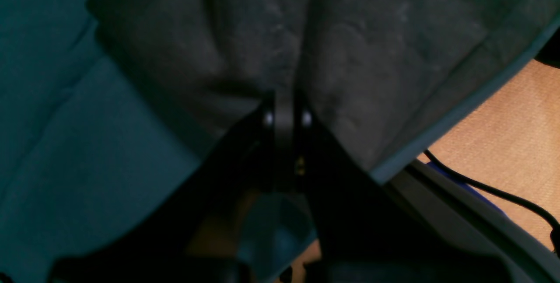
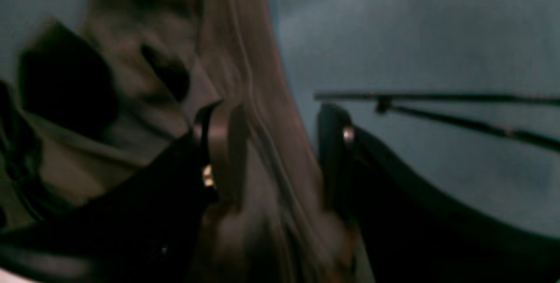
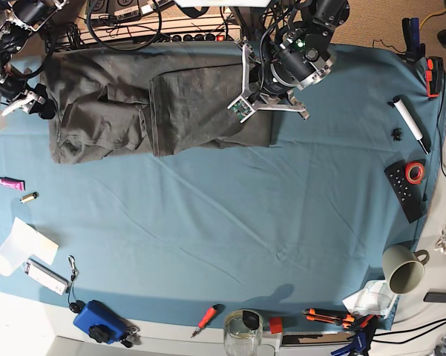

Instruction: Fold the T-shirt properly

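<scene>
The dark grey T-shirt lies wrinkled along the far edge of the teal cloth, with its right part folded over. My left gripper sits at the shirt's right end. Its jaws are pressed together above the shirt's fabric. My right gripper is at the shirt's left end. Its jaws stand apart, with a bunched fold of the shirt running between them. The view is blurred.
On the right lie a white marker, a remote with a red tape roll, and a mug. Along the front edge are a blue device, a screwdriver and a glass jar. Paper lies at left.
</scene>
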{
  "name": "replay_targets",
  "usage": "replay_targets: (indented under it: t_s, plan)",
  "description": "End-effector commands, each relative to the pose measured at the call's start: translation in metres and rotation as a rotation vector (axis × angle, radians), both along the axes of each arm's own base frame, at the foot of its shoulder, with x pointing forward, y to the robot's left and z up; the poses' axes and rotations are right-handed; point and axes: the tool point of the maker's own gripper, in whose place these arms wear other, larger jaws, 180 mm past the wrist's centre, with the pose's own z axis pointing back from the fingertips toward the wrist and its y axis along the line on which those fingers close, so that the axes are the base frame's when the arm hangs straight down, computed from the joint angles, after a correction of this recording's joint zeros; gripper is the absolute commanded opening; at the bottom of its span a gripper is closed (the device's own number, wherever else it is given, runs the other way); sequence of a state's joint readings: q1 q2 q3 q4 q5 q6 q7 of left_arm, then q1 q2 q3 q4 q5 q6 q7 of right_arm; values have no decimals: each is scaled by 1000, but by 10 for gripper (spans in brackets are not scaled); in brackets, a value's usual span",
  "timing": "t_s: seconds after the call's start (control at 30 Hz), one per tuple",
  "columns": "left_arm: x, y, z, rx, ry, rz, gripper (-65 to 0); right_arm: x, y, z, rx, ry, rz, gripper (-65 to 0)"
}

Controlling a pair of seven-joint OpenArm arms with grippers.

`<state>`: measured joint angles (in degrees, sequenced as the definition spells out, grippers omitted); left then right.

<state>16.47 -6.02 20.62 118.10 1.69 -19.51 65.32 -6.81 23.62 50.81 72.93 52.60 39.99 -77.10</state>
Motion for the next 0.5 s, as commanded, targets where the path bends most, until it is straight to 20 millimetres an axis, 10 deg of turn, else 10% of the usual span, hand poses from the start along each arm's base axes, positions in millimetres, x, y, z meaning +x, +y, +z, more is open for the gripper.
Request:
replay_targets:
  t_s: [0.0, 0.47]
  plan:
    - [3, -5, 7, -27, -20, 2, -650, 2, -6, 3, -9, 5, 1, -371]
    - [4, -6, 8, -35, -28, 2, -650, 8, 48, -19, 141, 48, 145, -371]
